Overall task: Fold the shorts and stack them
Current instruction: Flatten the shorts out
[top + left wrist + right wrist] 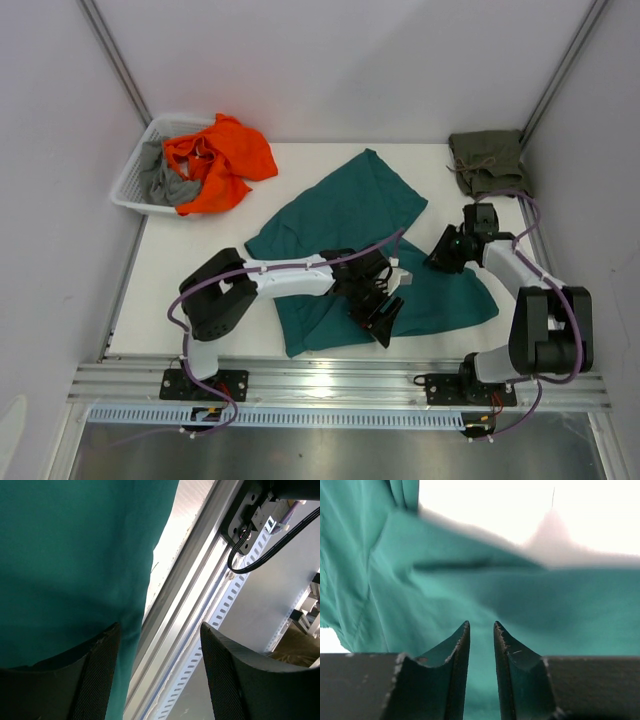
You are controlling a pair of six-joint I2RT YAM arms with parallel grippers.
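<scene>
My left gripper (159, 635) hangs released above the limp teal shorts (350, 215); I'd pinch their near hem. My right gripper (481, 628) looks nearly clenched, though whether it's gripping cloth I can't tell.

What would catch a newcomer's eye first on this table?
The bright orange cloth spilling out of the white basket at the far left corner stands out first. Next comes the large teal-green shorts spread across the middle of the table, with the left gripper and the right gripper both over their near part. The olive-green shorts lie in a compact bundle at the far right corner.
</scene>
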